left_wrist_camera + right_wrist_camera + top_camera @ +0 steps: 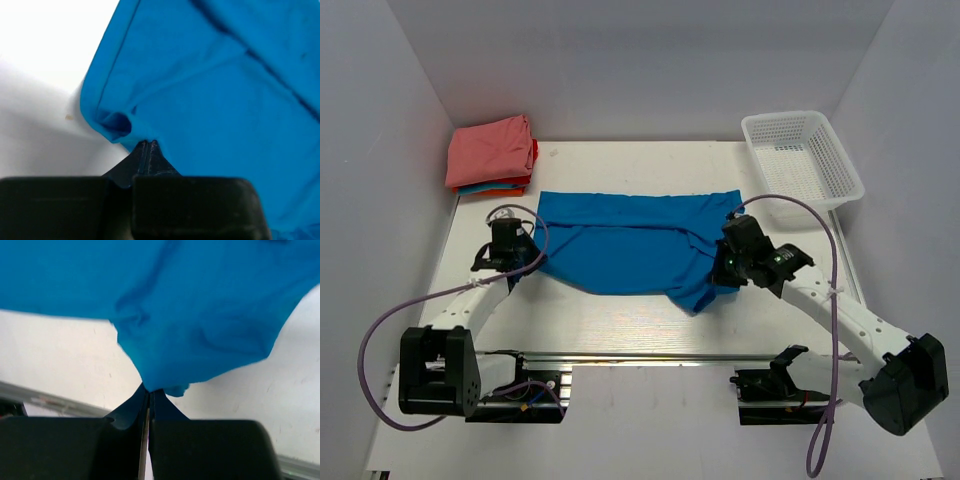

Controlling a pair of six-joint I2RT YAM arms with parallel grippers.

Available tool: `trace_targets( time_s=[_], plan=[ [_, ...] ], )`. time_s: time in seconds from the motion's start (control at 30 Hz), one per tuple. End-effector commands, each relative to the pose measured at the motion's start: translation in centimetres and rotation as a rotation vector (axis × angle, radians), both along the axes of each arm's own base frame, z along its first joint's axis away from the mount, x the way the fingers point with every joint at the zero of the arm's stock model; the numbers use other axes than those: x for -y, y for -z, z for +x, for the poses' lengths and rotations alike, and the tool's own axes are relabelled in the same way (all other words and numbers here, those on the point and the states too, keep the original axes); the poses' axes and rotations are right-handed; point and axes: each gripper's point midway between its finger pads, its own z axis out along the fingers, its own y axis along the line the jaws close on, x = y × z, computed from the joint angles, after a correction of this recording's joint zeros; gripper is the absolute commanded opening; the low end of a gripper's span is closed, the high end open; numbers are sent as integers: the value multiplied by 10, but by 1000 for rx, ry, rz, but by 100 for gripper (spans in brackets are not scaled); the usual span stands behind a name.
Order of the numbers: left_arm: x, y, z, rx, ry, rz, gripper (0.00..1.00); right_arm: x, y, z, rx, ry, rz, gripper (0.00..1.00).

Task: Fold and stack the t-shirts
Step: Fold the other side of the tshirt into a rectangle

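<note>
The bright blue t-shirt (630, 243) lies spread on the table (620, 325) between the two arms, and each arm has it by one end. The left gripper (148, 145) has its jaws pressed together on a small bunched fold at the shirt's edge, right at its tips, with the rest of the cloth spreading ahead and to its right. The right gripper (149, 391) is likewise clamped on a drooping point of cloth just ahead of its tips, and the shirt fans out beyond it. Pinching opposite ends like this probably lets the arms keep the cloth stretched and carry a fold over together (the part nearest the right gripper looks rumpled, so it may want pulling flat first). The stack of folded shirts (490, 155), salmon-pink on top, sits well beyond the left gripper and off to its left, clear of the folding area, likely where this shirt goes. The white mesh basket (802, 160) stands beyond the right gripper.
</note>
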Motion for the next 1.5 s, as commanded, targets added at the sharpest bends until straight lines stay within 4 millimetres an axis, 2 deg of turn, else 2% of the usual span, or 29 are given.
trace_targets(
  time_s=[0.0, 0.13, 0.23, 0.3, 0.4, 0.53, 0.57, 0.73, 0.93, 1.17, 1.3, 1.37, 1.4, 1.47],
  plan=[
    [-1, -30, 29, 87, -12, -4, 0, -2, -27, 38, 132, 51, 21, 0],
    [-9, -36, 46, 89, -66, 19, 0, 0, -29, 63, 134, 95, 26, 0],
    [-12, -43, 61, 120, -82, 31, 0, -14, -47, 80, 164, 60, 114, 0],
    [-18, -46, 71, 122, -104, 52, 0, -12, -43, 89, 160, 57, 103, 0],
    [-22, -50, 81, 126, -121, 58, 0, -19, -50, 108, 172, 56, 162, 0],
    [-26, -48, 96, 115, -138, 76, 0, -12, -51, 127, 190, 83, 154, 0],
    [-31, -46, 101, 109, -155, 85, 0, -5, -54, 134, 198, 108, 151, 0],
    [-31, -44, 116, 111, -150, 71, 0, 9, -57, 152, 223, 143, 135, 0],
    [-38, -49, 137, 147, -164, 63, 0, 9, -63, 177, 238, 136, 150, 0],
    [-34, -47, 166, 164, -109, 76, 0, 8, -47, 205, 205, 112, 144, 0],
    [-33, -32, 175, 134, -93, 81, 0, 12, -40, 225, 204, 121, 123, 0],
    [-35, -30, 182, 131, -100, 87, 0, 16, -34, 237, 204, 134, 100, 0],
    [-35, -36, 187, 152, -101, 86, 0, 17, -34, 241, 214, 127, 89, 0],
    [-35, -26, 190, 134, -94, 94, 0, 21, -31, 254, 225, 139, 70, 0]
  ],
)
